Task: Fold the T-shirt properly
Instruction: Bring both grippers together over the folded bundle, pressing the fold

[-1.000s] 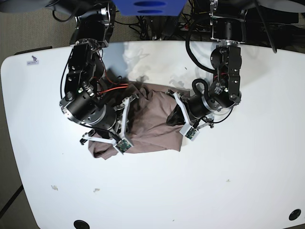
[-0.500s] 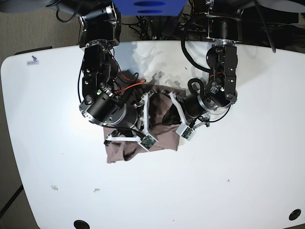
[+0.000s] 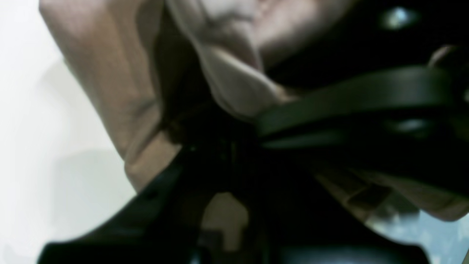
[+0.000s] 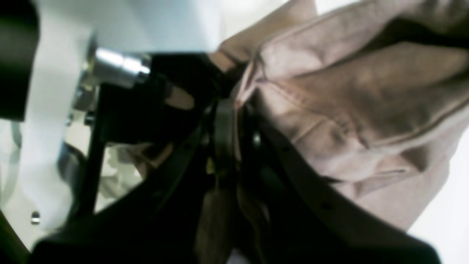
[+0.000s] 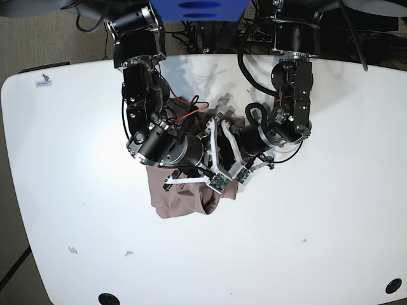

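Note:
The mauve-brown T-shirt [image 5: 181, 202] lies bunched at the middle of the white table [image 5: 331, 210], mostly hidden under both arms. My right gripper [image 5: 206, 151], on the arm at the base view's left, is shut on a hemmed fold of the T-shirt [image 4: 348, 95]; the pinch shows in the right wrist view [image 4: 234, 110]. My left gripper [image 5: 220, 136], on the arm at the base view's right, is shut on another fold of the T-shirt [image 3: 110, 73]; it shows in the left wrist view [image 3: 263, 117]. The two grippers almost meet above the cloth.
A red wire [image 5: 191, 111] runs along the right arm. Black cables [image 5: 203, 35] lie behind the table's far edge. Two black holes [image 5: 108, 298] [image 5: 393, 285] sit near the front edge. Small crumbs [image 5: 73, 250] lie at the front left.
My right arm has swung toward the base view's right, carrying the shirt's side with it. The shirt has gone from spread wide to a narrow bunch. The left arm shifted slightly toward it.

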